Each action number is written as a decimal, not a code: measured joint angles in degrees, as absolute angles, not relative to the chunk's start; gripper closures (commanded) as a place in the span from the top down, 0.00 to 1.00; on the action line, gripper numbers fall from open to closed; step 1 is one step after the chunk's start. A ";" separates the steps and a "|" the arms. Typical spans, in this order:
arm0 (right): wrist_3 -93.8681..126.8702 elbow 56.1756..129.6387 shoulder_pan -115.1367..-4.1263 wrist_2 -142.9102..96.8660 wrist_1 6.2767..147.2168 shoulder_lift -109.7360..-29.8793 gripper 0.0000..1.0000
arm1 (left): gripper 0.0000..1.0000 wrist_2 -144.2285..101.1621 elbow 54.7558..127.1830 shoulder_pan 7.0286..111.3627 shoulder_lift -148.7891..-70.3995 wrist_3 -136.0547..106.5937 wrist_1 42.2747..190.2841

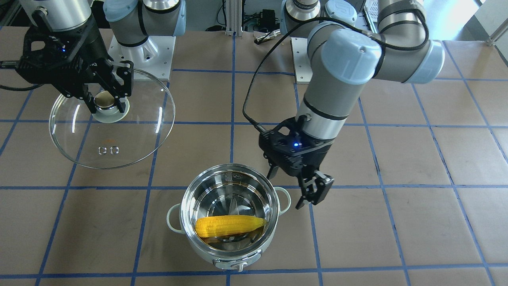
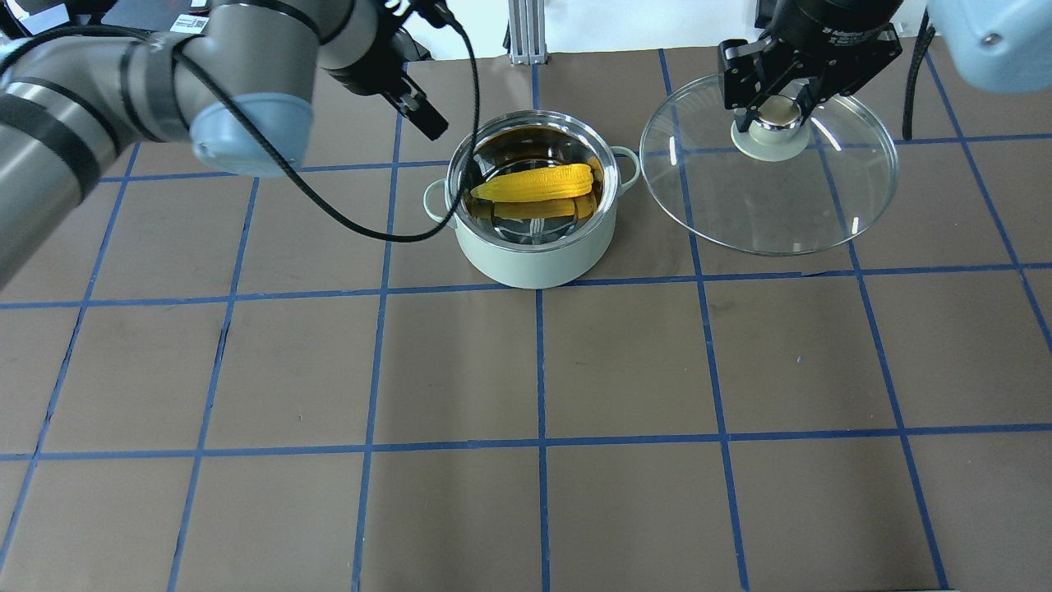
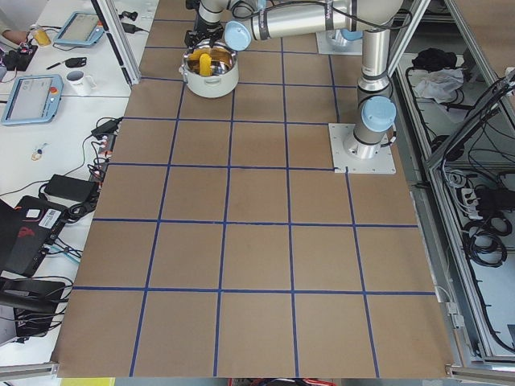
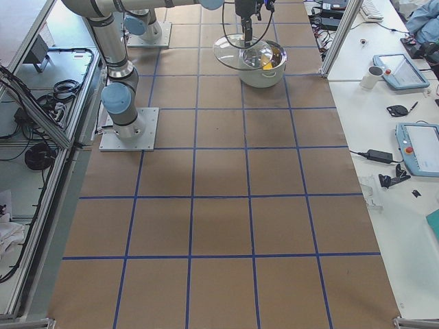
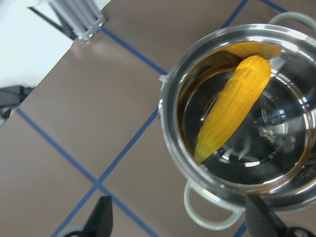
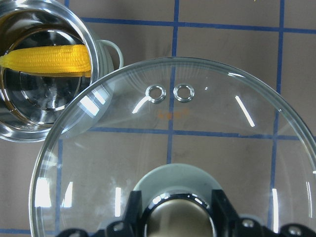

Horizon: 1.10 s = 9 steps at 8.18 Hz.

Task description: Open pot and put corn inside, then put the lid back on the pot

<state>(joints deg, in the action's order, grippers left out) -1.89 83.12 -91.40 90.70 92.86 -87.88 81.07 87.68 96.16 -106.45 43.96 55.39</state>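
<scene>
Pot (image 2: 538, 259): pale green outside and shiny inside. It stands on the table (image 2: 542, 370) with no lid on it, in the far middle part as seen from over the robot's shoulders.
Corn (image 2: 538, 182): yellow, and it lies inside the pot. It reaches almost from one side to the other. Its pointy end is toward the robot's left side.
Lid (image 2: 772, 205): round clear glass. It is held up in the air, off to the pot's right side, not on the pot. From the right wrist camera its edge covers a bit of the pot's rim.
Knob (image 6: 180, 217): it sits in the middle of the lid, on a pale green base.
Little holes (image 6: 155, 92): two small rings in the glass, side by side.
Right gripper (image 1: 106, 99): its jaws are closed on the knob and carry the lid.
Left gripper (image 1: 294, 182): its jaws are wide apart and hold nothing. It hangs just beside the pot, on the robot's left of it, up off the table.
Pot handle (image 5: 210, 212): a small loop, seen between the two left fingers (image 5: 101, 219) in the left wrist camera.
Table: brown, with blue lines that make squares.
</scene>
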 measured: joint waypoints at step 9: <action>20.50 75.95 -108.13 91.05 114.49 -65.05 0.30 | 1.00 92.55 90.63 85.15 -90.96 8.11 79.22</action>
